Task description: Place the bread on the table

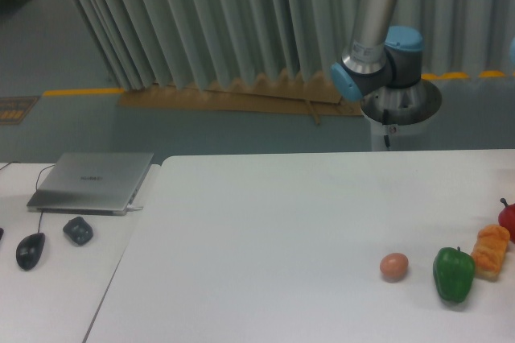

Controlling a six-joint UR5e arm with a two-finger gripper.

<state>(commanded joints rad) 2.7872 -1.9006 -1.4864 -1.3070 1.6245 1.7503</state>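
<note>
The end effector is out of frame, while the bread (491, 251) lies beside a half-cropped red item (507, 218).

Pleated grey curtain (201, 21) above grey-green floor (201, 130).

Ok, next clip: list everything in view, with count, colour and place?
bread: 1, orange-golden, right edge of table
green pepper: 1, green, left of the bread
egg: 1, tan, left of the pepper
red item: 1, red, cut off at right edge
table: 1, white, centre
laptop: 1, silver, closed, on left desk
mouse: 1, black, left desk
dark lump: 1, grey-black, beside mouse
robot arm: 1, grey and blue, behind table; hand not in view
</note>
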